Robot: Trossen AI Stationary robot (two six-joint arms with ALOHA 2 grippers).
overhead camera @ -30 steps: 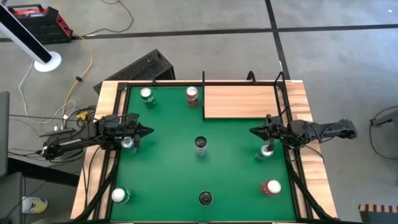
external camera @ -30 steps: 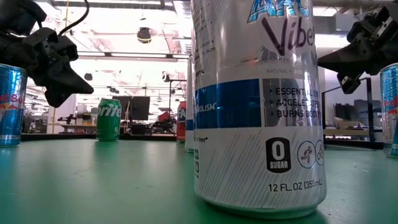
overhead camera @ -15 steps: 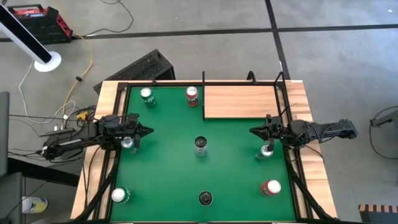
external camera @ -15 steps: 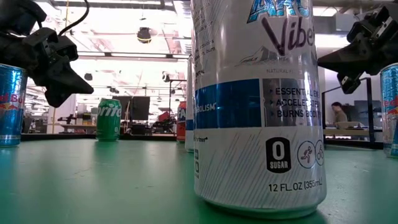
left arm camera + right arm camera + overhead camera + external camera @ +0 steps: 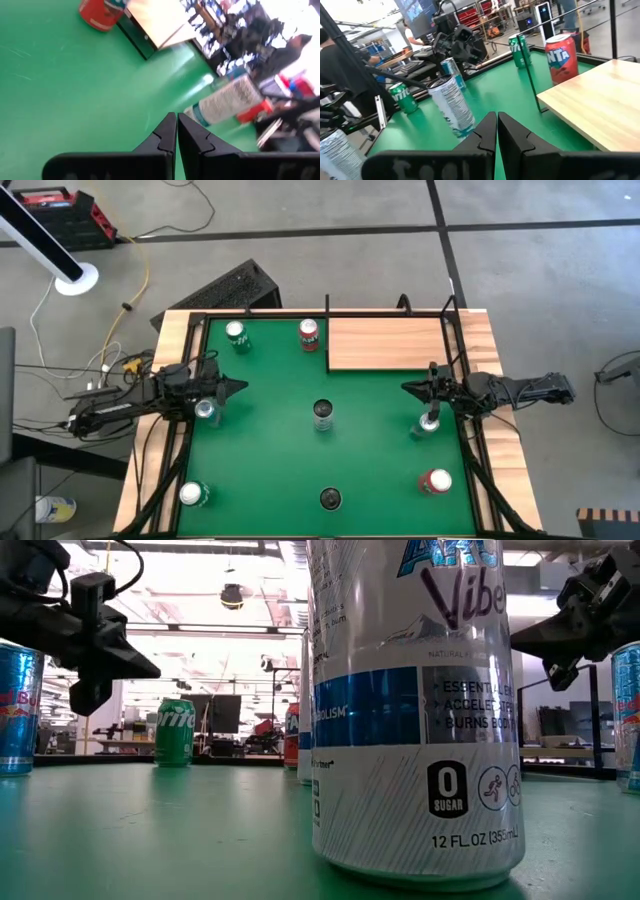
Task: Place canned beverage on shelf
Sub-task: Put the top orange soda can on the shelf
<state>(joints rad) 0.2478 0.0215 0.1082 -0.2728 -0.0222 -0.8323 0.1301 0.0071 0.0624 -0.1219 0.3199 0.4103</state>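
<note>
The pale-wood shelf point(image 5: 385, 343) lies at the far right of the green table; it also shows in the right wrist view point(image 5: 595, 105). Several cans stand upright on the green surface, among them a silver one at the middle point(image 5: 322, 413) and a red one point(image 5: 309, 333) beside the shelf's left edge. My left gripper point(image 5: 240, 388) is shut and empty above the left side, next to a blue can point(image 5: 205, 410). My right gripper point(image 5: 406, 389) is shut and empty above the right side, next to another blue can point(image 5: 429, 422).
A green can point(image 5: 236, 333) stands at the far left, another green can point(image 5: 192, 494) at the near left, a red can point(image 5: 436, 481) at the near right. A tall silver can point(image 5: 415, 710) stands at the near middle. A slatted wooden rim point(image 5: 170, 340) frames the table.
My left gripper has turned about its wrist: in the low view its shut fingers pointed down and to the right, and now they point level toward the right. It has kept its place over the left side. The cans have not moved.
</note>
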